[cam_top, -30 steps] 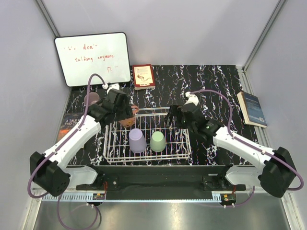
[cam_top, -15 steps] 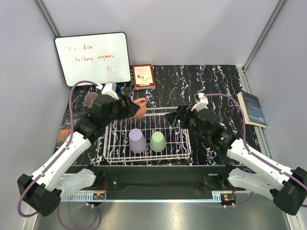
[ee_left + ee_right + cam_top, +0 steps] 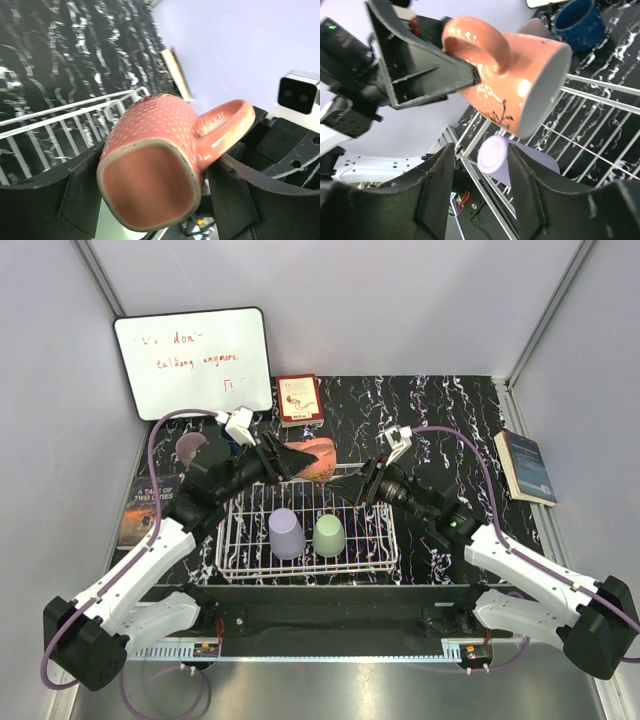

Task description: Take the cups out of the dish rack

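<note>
My left gripper (image 3: pixel 298 461) is shut on a terracotta cup (image 3: pixel 318 458) with a handle and a white inside, and holds it on its side in the air over the far edge of the white wire dish rack (image 3: pixel 372 558). In the left wrist view the cup's base (image 3: pixel 150 182) fills the space between the fingers. My right gripper (image 3: pixel 362 486) is open and empty, just right of the cup, jaws facing it (image 3: pixel 520 95). A lavender cup (image 3: pixel 286 533) and a light green cup (image 3: pixel 329 535) stand upside down in the rack. A mauve cup (image 3: pixel 190 448) and a dark blue cup (image 3: pixel 577 20) stand on the table left of the rack.
A whiteboard (image 3: pixel 193 362) leans at the back left, with a red book (image 3: pixel 299 400) beside it. A blue book (image 3: pixel 525 467) lies at the right edge and another book (image 3: pixel 145 505) at the left. Grey walls close in both sides.
My left gripper has lifted the terracotta cup from the rack's far left corner and carried it right and up. My right gripper has swung left to face it.
</note>
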Controlling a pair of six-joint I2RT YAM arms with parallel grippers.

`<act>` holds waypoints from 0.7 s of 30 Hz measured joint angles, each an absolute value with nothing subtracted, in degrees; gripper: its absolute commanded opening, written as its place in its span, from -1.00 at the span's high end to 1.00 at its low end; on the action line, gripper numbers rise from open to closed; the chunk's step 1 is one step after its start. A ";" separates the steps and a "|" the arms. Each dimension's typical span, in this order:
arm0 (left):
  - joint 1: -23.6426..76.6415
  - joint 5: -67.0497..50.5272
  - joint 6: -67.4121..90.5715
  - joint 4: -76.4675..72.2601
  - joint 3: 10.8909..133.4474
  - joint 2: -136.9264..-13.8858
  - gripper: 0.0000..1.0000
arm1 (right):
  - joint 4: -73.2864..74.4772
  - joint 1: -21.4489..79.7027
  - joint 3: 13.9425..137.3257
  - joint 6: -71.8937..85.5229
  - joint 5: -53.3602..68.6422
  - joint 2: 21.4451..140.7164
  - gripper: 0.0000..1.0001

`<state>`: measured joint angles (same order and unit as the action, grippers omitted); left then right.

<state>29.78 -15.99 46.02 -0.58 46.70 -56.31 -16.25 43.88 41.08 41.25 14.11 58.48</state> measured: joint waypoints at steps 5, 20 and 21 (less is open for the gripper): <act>29.67 -19.81 49.74 -5.78 45.23 -57.58 1.00 | -18.26 43.88 41.06 41.39 16.05 58.15 -0.31; 29.67 -20.27 48.93 -3.38 46.17 -58.94 1.00 | -7.51 43.88 41.63 34.28 9.50 53.01 -0.43; 29.67 -20.32 48.56 -2.96 46.37 -58.89 1.00 | -6.42 43.88 41.63 33.67 8.80 53.01 -0.44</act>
